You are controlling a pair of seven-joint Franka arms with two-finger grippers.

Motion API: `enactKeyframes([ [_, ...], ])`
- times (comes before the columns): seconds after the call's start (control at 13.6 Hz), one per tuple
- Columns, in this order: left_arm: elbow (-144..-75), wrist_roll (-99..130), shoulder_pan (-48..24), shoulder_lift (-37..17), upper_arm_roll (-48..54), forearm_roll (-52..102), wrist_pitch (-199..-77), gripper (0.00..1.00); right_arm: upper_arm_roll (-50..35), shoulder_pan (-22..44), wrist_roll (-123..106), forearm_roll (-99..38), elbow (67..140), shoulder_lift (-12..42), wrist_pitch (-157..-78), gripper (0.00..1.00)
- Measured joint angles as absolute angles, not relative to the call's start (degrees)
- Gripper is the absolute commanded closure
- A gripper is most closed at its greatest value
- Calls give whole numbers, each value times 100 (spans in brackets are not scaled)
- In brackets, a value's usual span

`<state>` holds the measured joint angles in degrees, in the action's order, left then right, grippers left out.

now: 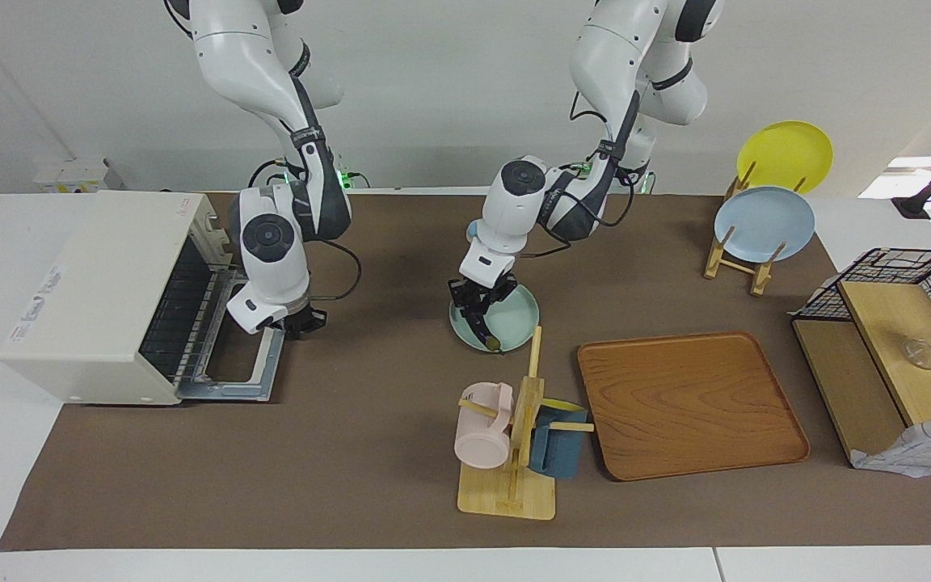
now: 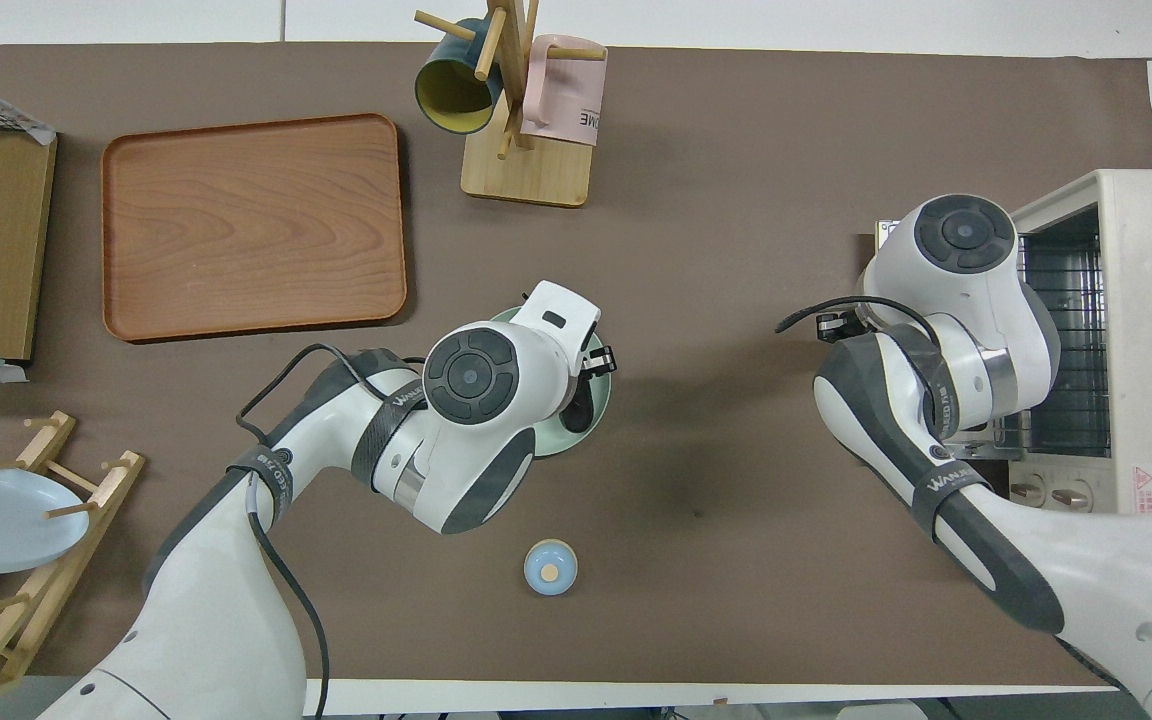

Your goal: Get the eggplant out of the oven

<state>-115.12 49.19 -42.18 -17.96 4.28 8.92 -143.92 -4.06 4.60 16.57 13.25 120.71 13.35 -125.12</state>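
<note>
Here the eggplant [image 1: 482,330] lies under the left end effector [image 1: 478,307].

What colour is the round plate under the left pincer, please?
Pale mint-green round plate; clearest in the facing view.

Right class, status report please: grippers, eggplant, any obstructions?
Left gripper down over green plate, at eggplant. Right gripper at open oven door. Eggplant out, on plate. Nothing in the way.

Dark eggplant [image 1: 482,331] on plate, white oven [image 1: 110,295] door open
</note>
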Motion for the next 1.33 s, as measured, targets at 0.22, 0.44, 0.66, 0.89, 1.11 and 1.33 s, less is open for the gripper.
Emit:
enactKeyframes([
  [0.22,-10921,4925,-3901,-1779,316,920,-13424,99,-454,470,1577,1768,12078,1331,-12475,99],
  [0.44,-10504,3696,-2764,-1654,242,772,-12544,100,-542,491,1380,1932,11844,1319,-11998,99],
  [0.66,-10497,1193,-1398,-1761,212,657,-12366,100,-573,429,813,1875,11327,1051,-10980,98],
  [0.89,-10088,173,-927,-2250,197,-77,-12367,10,-528,-171,-244,1727,11029,385,-10272,67],
  [1.11,-9868,40,-938,-2428,219,-338,-12283,0,-420,-872,-769,1155,11017,-153,-10068,0],
  [1.33,-9625,39,-790,-1974,177,-353,-11298,0,-409,-960,-779,314,10662,-623,-9706,0],
])
